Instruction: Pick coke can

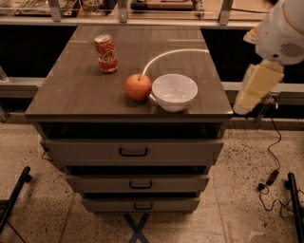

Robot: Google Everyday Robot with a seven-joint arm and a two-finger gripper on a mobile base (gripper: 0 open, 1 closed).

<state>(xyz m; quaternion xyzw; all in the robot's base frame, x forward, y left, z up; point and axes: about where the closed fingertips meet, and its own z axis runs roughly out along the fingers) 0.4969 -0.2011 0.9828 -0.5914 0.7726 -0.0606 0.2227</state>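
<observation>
The coke can, red with white script and a silver top, stands upright on the back left of the dark wooden cabinet top. A red apple sits in front of it and to its right, touching a white bowl. My gripper, beige under the white arm, hangs off the cabinet's right edge. It is well to the right of the can and holds nothing that I can see.
The cabinet has three drawers with dark handles below the top. A shelf with clutter runs along the back. Cables lie on the speckled floor at the right. Black stand legs are at the lower left.
</observation>
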